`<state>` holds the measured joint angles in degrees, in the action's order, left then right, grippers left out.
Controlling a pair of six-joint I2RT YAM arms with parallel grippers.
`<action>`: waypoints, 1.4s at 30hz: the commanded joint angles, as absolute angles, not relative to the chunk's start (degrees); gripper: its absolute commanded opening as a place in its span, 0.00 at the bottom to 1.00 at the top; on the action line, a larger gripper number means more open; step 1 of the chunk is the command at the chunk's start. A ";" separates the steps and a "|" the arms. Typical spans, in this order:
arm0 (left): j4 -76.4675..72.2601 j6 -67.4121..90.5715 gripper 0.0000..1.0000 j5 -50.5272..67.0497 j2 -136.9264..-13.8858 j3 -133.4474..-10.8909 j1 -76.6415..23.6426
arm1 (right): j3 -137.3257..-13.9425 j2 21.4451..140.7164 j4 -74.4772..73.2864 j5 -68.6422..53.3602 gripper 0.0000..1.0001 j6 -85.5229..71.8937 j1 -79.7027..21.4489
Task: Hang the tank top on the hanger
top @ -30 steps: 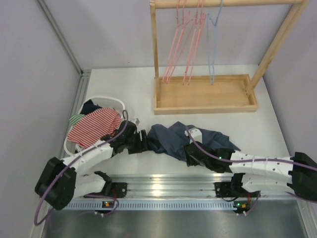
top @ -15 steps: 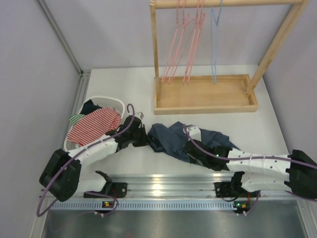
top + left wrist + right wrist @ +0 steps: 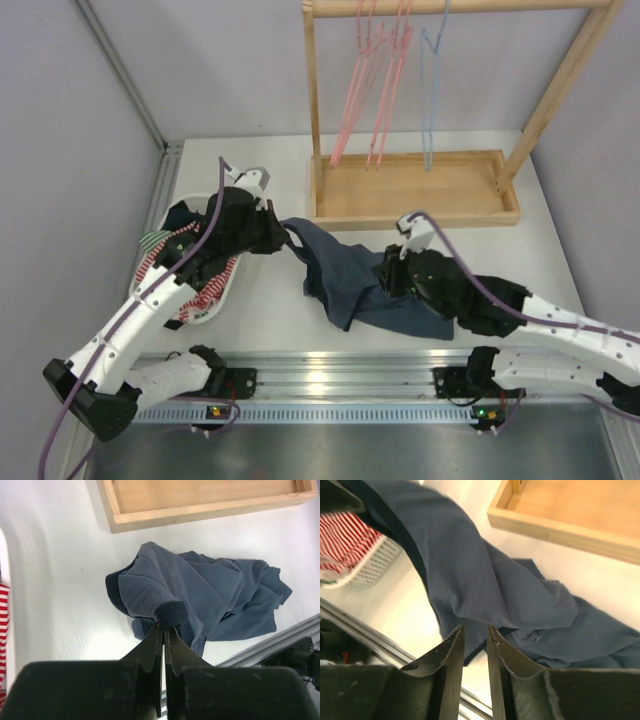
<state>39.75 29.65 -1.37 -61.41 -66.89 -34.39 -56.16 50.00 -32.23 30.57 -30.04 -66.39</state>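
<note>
The dark blue tank top lies crumpled on the white table, with one edge drawn up to the left. My left gripper is shut on that raised edge; in the left wrist view its jaws pinch the darker trim, and the rest of the tank top hangs down to the table. My right gripper hovers over the middle of the shirt, jaws a little apart, nothing between them, above the cloth. The light-blue hanger hangs from the wooden rack's bar, at the back.
Pink hangers hang left of the blue one. The rack's wooden tray base sits just behind the shirt. A white basket with a red-and-white striped garment stands at the left. A metal rail runs along the near edge.
My left gripper closed on the shirt's left edge and lifted it up and back. My right gripper closed, then parted slightly and rose off the cloth.
</note>
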 commanded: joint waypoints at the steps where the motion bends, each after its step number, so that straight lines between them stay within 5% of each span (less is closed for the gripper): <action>1: 47.38 27.50 0.00 -0.37 -62.40 -63.74 -34.54 | -44.08 55.45 -32.63 25.59 0.26 -30.84 -68.11; 7: 41.22 29.88 0.00 2.37 -60.73 -53.00 -34.54 | -34.90 58.86 -19.26 20.13 0.36 -39.28 -69.25; 12: 40.78 29.53 0.00 1.94 -60.29 -50.63 -34.45 | -40.16 70.82 -16.44 25.30 0.37 -44.28 -76.36; 16: 40.87 29.27 0.00 2.11 -59.94 -49.48 -34.45 | -43.68 79.43 -16.26 30.14 0.49 -48.51 -81.91; 31: 41.48 29.88 0.00 2.02 -59.33 -49.57 -34.54 | -44.04 83.06 -24.79 38.67 0.50 -59.94 -84.38; 36: 41.57 29.80 0.00 1.50 -60.03 -49.74 -34.54 | -43.86 85.95 -18.46 36.83 0.39 -56.08 -82.62; 37: 41.83 29.62 0.00 1.23 -60.03 -49.92 -34.54 | -44.55 86.22 -18.72 37.78 0.24 -56.07 -82.53; 40: 44.90 28.57 0.00 -1.30 -59.85 -52.90 -34.54 | -45.87 83.25 -21.87 40.68 0.04 -55.99 -82.53; 42: 46.84 27.86 0.00 -2.19 -59.59 -57.79 -34.54 | -47.71 78.17 -28.27 43.14 0.00 -55.55 -82.53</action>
<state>44.49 29.43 0.21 -60.53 -50.96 -34.39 -43.81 84.79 -24.12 37.39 -56.34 -83.05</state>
